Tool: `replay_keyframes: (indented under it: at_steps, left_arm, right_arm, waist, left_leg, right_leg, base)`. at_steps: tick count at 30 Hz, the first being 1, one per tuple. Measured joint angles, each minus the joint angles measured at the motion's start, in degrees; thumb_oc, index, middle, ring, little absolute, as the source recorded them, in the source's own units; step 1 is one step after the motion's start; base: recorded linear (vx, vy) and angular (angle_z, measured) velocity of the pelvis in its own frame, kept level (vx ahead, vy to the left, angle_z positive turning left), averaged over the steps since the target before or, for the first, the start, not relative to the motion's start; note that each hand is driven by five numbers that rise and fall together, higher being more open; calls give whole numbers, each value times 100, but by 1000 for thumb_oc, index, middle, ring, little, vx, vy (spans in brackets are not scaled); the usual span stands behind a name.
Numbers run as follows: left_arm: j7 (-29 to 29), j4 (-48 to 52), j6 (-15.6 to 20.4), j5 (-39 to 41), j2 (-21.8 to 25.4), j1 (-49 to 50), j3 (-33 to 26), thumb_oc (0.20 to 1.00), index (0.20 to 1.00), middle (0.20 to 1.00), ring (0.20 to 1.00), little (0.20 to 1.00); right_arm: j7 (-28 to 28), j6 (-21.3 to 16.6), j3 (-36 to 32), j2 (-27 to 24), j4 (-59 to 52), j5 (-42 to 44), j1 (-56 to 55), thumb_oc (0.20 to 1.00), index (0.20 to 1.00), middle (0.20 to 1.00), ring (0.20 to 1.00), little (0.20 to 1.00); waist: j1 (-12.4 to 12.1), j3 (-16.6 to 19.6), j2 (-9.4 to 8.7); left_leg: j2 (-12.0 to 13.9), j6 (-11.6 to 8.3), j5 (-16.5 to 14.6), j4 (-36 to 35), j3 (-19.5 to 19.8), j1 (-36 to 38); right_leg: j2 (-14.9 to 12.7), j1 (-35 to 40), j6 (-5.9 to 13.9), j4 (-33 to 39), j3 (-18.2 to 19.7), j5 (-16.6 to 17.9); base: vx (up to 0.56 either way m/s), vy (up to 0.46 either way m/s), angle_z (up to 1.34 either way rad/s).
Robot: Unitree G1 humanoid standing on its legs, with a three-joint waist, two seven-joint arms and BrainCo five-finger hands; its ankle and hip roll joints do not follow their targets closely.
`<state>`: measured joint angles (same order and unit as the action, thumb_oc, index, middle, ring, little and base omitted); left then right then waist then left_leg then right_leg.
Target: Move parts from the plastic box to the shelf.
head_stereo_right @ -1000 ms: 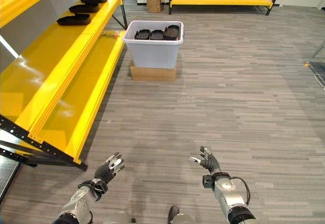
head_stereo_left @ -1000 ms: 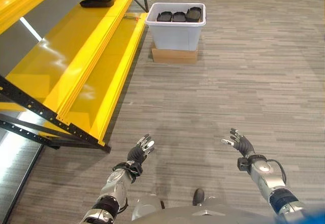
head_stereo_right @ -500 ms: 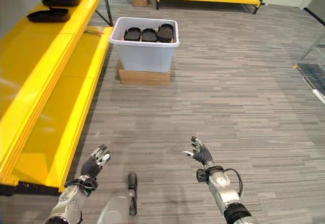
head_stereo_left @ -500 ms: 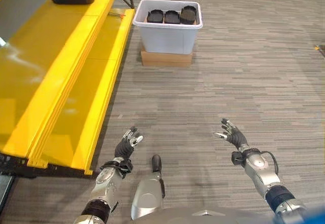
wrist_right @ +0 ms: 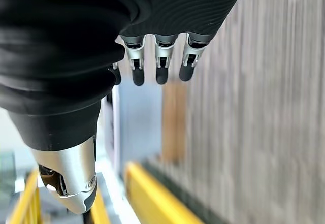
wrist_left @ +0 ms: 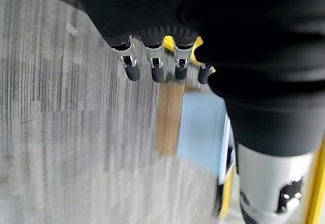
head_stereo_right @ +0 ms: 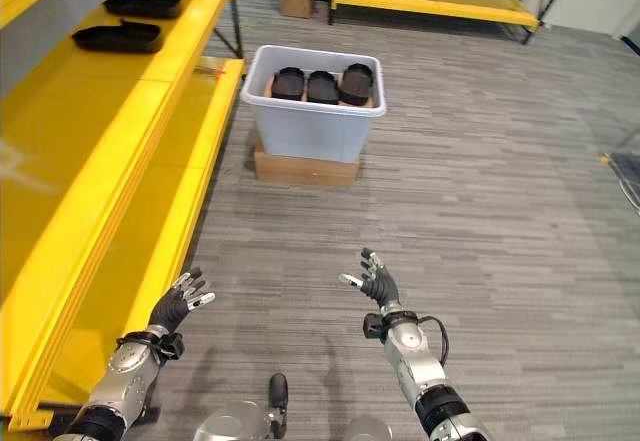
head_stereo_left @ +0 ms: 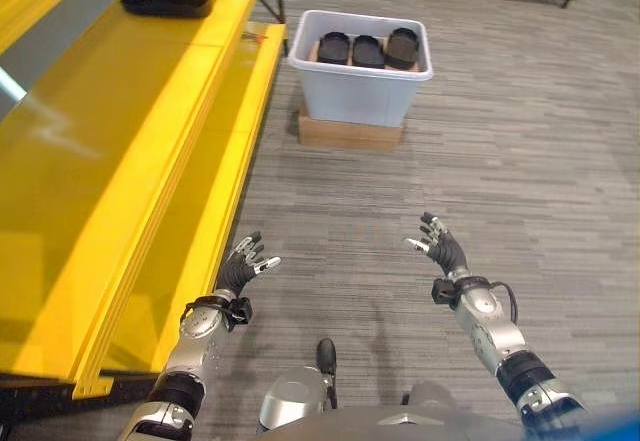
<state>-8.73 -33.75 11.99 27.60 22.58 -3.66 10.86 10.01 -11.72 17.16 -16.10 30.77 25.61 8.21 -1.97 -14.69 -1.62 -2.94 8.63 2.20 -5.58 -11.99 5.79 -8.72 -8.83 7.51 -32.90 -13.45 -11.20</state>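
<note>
Three black parts stand side by side in the pale plastic box, which rests on a flat cardboard carton on the grey plank floor, just off the far end of the yellow shelf; more black parts lie on the shelf's upper deck, further along towards the far end; the left hand hangs low over the floor beside the shelf's lower edge, fingers spread and relaxed, holding nothing; the right hand hangs over bare floor, well short of the box, fingers likewise loose and splayed, thumb apart, empty; another yellow shelf runs along the far wall, with a small brown box beside it.
</note>
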Motion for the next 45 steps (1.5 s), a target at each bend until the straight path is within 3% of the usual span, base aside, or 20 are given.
replay_keyframes:
  at_steps: [4,6,10,13,14,16,18,23,24,26,27,28,30,32,36,38,41,43,44,45]
  left_arm:
    - [22,76,-74,7,-120,-102,45,1000,1000,1000,1000,1000]
    - [38,4,-168,52,-181,-216,211,1000,1000,1000,1000,1000]
    - [34,6,-188,44,-290,-87,438,1000,1000,1000,1000,1000]
    - [-11,62,-200,41,-353,-11,428,1000,1000,1000,1000,1000]
    - [-12,76,-236,44,-463,2,427,1000,1000,1000,1000,1000]
    - [-79,150,-275,45,-669,119,489,1000,1000,1000,1000,1000]
    - [-80,145,-288,52,-633,258,481,1000,1000,1000,1000,1000]
    - [-51,138,-305,128,-607,270,283,1000,1000,1000,1000,1000]
    - [-22,84,-289,249,-606,270,173,1000,1000,1000,1000,1000]
    - [11,5,-260,265,-638,277,9,1000,1000,1000,1000,1000]
    - [53,-4,-215,314,-637,345,-16,1000,1000,1000,1000,1000]
    - [62,-3,-155,415,-633,364,-20,1000,1000,1000,1000,1000]
    - [160,1,-36,559,-630,443,-85,1000,1000,1000,1000,1000]
    - [279,1,15,554,-618,531,-152,1000,1000,1000,1000,1000]
    - [322,-47,143,556,-598,531,-257,1000,1000,1000,1000,1000]
    - [399,-230,192,559,-606,493,-425,1000,1000,1000,1000,1000]
    - [413,-500,209,557,-629,448,-569,1000,1000,1000,1000,1000]
    - [425,-513,215,553,-754,609,-555,1000,1000,1000,1000,1000]
    - [462,-560,215,553,-758,601,-499,1000,1000,1000,1000,1000]
    - [523,-560,222,539,-760,506,-455,1000,1000,1000,1000,1000]
  right_arm:
    - [429,-9,-175,-85,2,-5,-222,1000,1000,1000,1000,1000]
    - [660,-9,-378,-54,2,-4,-347,1000,1000,1000,1000,1000]
    - [698,-3,-563,41,-14,-139,-512,1000,1000,1000,1000,1000]
    - [647,0,-583,-2,-75,-225,-667,1000,1000,1000,1000,1000]
    - [624,2,-604,-92,-63,-228,-670,1000,1000,1000,1000,1000]
    - [519,7,-618,-320,-63,-311,-612,1000,1000,1000,1000,1000]
    - [306,4,-508,-440,-76,-447,-350,1000,1000,1000,1000,1000]
    - [-73,6,-470,-714,-214,-442,-136,1000,1000,1000,1000,1000]
    - [-208,14,-469,-711,-203,-443,-131,1000,1000,1000,1000,1000]
    - [-390,47,-468,-679,-179,-445,-146,1000,1000,1000,1000,1000]
    - [-526,67,-410,-642,-119,-448,-145,1000,1000,1000,1000,1000]
    - [-541,72,-346,-640,-111,-448,-174,1000,1000,1000,1000,1000]
    - [-562,91,-248,-584,-51,-444,-195,1000,1000,1000,1000,1000]
    - [-570,91,-239,-521,-40,-446,-267,1000,1000,1000,1000,1000]
    - [-550,95,-138,-518,-8,-447,-318,1000,1000,1000,1000,1000]
    - [-533,94,-40,-508,16,-447,-318,1000,1000,1000,1000,1000]
    - [-518,95,-50,-492,25,-446,-348,1000,1000,1000,1000,1000]
    - [-519,91,-71,-589,30,-447,-455,1000,1000,1000,1000,1000]
    - [-509,96,-75,-548,107,-447,-479,1000,1000,1000,1000,1000]
    - [-521,96,-75,-496,111,-444,-487,1000,1000,1000,1000,1000]
  waist:
    - [270,-5,48]
    - [441,-6,67]
    - [563,45,153]
    - [575,128,54]
    - [589,131,196]
    - [602,180,491]
    - [594,168,503]
    - [589,225,380]
    - [556,243,321]
    - [482,261,196]
    - [370,204,102]
    - [393,177,62]
    - [290,120,-38]
    - [267,143,14]
    - [218,210,137]
    - [133,173,72]
    - [119,94,-70]
    - [108,187,188]
    - [107,234,183]
    - [103,203,134]
  left_leg:
    - [-23,-163,-235,13,2,209]
    - [-106,-245,-334,32,47,408]
    - [38,-486,-711,92,144,840]
    - [231,-871,-990,124,347,1175]
    - [411,-976,-1088,166,380,1233]
    - [778,-1044,-1001,395,302,1300]
    - [1023,-1186,-750,814,79,1330]
    - [1420,-1468,-476,2056,44,918]
    - [1529,-1771,-241,2681,170,603]
    - [1606,-1949,648,4164,509,-303]
    - [1578,-1775,541,5514,693,-1337]
    - [1520,-1465,192,5995,652,-1911]
    - [1310,-1119,-197,5368,298,-2346]
    - [1265,-1036,-225,3446,-333,-2230]
    - [1060,-1175,155,1016,9,-1950]
    - [1150,-1104,408,532,333,-1861]
    - [1223,-1055,502,334,258,-1709]
    - [1334,-530,527,464,-38,-1339]
    - [1227,-751,976,402,-60,-1158]
    - [1066,-663,945,334,-62,-1093]
  right_leg:
    - [-150,-269,52,2498,-159,928]
    - [-570,-280,114,3858,-105,1701]
    - [-828,-239,175,3856,-165,2055]
    - [-663,245,86,3840,-57,2139]
    - [-513,318,58,3757,35,2382]
    - [-52,471,-253,3585,131,2270]
    - [134,392,-551,2969,101,1831]
    - [266,127,-851,1857,6,829]
    - [362,132,-998,1714,-13,581]
    - [398,182,-1158,1735,54,432]
    - [386,449,-1263,1996,160,484]
    - [388,642,-1295,2160,120,475]
    - [424,1072,-1291,2515,102,484]
    - [620,1541,-1268,2953,35,493]
    - [854,1946,-1081,3206,15,396]
    - [823,2054,-970,3222,162,329]
    - [631,2312,-797,3211,187,224]
    - [598,2553,-489,2970,167,34]
    - [422,2542,-274,2585,143,-164]
    - [196,2298,-241,2193,79,-273]
  base:
    - [325,-99,-1]
    - [419,-145,11]
    - [444,-153,9]
    - [499,-180,36]
    - [702,-248,67]
    - [512,-174,27]
    - [374,-147,-28]
    - [366,-226,-14]
    - [351,-257,-6]
    - [302,-176,-21]
    - [325,-75,-24]
    - [355,-3,-20]
    - [326,132,-14]
    - [288,218,-15]
    - [303,271,-16]
    - [250,316,-33]
    - [174,312,-12]
    - [184,426,-15]
    - [139,356,-1]
    - [169,438,9]
